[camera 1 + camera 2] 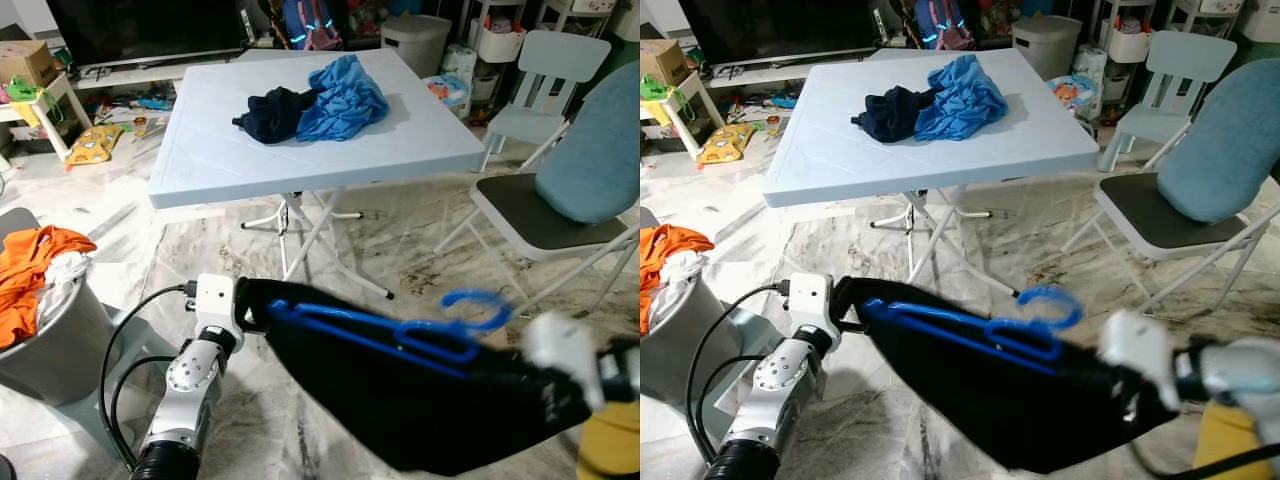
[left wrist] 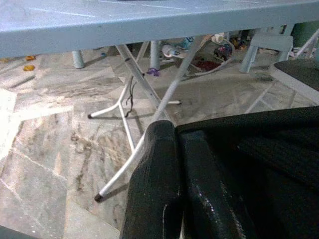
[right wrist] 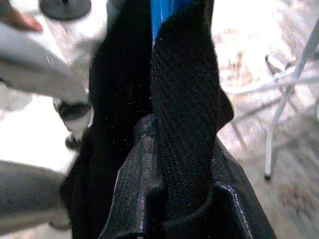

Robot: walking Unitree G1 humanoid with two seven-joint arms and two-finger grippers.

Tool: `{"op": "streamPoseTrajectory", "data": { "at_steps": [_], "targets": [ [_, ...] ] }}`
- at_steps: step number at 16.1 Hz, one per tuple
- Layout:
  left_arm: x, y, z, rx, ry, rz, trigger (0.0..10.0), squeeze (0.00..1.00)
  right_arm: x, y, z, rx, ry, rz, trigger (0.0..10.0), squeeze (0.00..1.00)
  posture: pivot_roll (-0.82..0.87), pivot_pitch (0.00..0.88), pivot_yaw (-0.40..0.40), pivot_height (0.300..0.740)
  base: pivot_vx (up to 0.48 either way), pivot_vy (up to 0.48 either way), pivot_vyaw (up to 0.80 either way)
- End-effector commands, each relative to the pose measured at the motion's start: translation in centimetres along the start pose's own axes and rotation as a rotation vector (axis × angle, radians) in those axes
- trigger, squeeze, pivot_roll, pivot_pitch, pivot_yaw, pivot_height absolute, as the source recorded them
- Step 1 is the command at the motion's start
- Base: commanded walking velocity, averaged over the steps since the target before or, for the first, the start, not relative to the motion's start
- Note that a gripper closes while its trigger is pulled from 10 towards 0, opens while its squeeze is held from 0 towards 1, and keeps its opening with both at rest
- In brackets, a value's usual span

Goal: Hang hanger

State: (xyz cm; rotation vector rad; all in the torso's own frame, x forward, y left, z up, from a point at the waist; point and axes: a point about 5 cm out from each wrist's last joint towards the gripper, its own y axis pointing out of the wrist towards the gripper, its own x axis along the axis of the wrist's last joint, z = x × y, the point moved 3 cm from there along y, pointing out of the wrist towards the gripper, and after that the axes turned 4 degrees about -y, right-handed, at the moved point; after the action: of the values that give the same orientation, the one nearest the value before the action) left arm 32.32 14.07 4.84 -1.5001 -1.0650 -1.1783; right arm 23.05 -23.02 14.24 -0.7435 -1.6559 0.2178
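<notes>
Black cloth [image 1: 420, 400] was held stretched over a blue hanger [image 1: 400, 335], above table height in front of the folding table [image 1: 300, 150]. The left gripper [image 1: 245, 300] was clamped together on one end of the cloth, on the side nearer the laundry bin [image 1: 50, 330]. The right gripper [image 1: 1140, 375], blurred in the head views, was shut on a fold at the opposite end, nearer the folding chair [image 1: 540, 215]. The hook [image 1: 478, 310] pointed up, towards the table.

Risks judged: the hanger appeared supported by the cloth alone, so a slackened grip could let it slip out. The table edge lay close ahead, and the hook might snag there if lowered. No rail was seen.
</notes>
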Motion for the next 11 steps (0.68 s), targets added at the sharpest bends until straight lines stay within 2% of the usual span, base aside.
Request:
{"op": "streamPoseTrajectory", "data": {
  "at_steps": [1, 2, 4, 5, 7, 9, 10, 11],
  "targets": [
    [-0.3, -0.1, 1.2, 0.044, -0.022, 0.019, 0.0, 0.00, 1.6, -1.1, -1.2, -0.037, -0.004, -0.063, 10.0, 0.00, -0.23, 0.000, 0.048, 0.740, 0.000, 0.000, 0.00],
    [-0.6, -0.2, 0.7, 0.026, -0.028, 0.027, 0.0, 0.00, 2.5, -1.1, -1.5, -0.050, 0.025, -0.131, 10.0, 0.00, -0.22, 0.000, 0.046, 0.740, 0.000, 0.000, 0.00],
    [-1.2, -0.3, 0.4, 0.019, -0.032, 0.051, 0.0, 0.00, 3.1, -1.0, -1.6, -0.052, 0.020, -0.163, 10.0, 0.00, -0.22, 0.000, 0.043, 0.740, 0.000, 0.000, 0.00],
    [-1.3, -0.4, 0.3, 0.014, -0.038, 0.057, 0.0, 0.00, 3.5, -0.7, -2.3, -0.093, 0.026, -0.193, 10.0, 0.00, -0.22, 0.000, 0.043, 0.740, 0.000, 0.000, 0.00],
    [-1.7, -0.5, -0.8, -0.032, -0.055, 0.066, 0.0, 0.00, 5.2, 0.7, -3.8, -0.185, 0.046, -0.283, 10.0, 0.00, -0.21, 0.000, 0.041, 0.740, 0.000, 0.000, 0.00],
    [-2.0, -0.4, -2.2, -0.099, -0.044, 0.083, 0.0, 0.00, 5.0, 2.1, -4.9, -0.276, 0.060, -0.275, 10.0, 0.00, -0.21, 0.000, 0.040, 0.740, 0.000, 0.000, 0.00],
    [-2.3, -0.6, -3.4, -0.166, -0.043, 0.097, 3.2, 0.00, 4.4, 3.4, -5.2, -0.322, 0.047, -0.236, 10.0, 0.00, -0.21, 0.000, 0.041, 0.740, 0.000, 0.000, 0.00],
    [-2.4, -0.8, -4.4, -0.234, -0.024, 0.101, 10.0, 1.00, 3.7, 4.7, -5.1, -0.342, 0.031, -0.184, 10.0, 0.00, -0.21, 0.000, 0.040, 0.740, 0.000, 0.000, 0.00]
  ]
}}
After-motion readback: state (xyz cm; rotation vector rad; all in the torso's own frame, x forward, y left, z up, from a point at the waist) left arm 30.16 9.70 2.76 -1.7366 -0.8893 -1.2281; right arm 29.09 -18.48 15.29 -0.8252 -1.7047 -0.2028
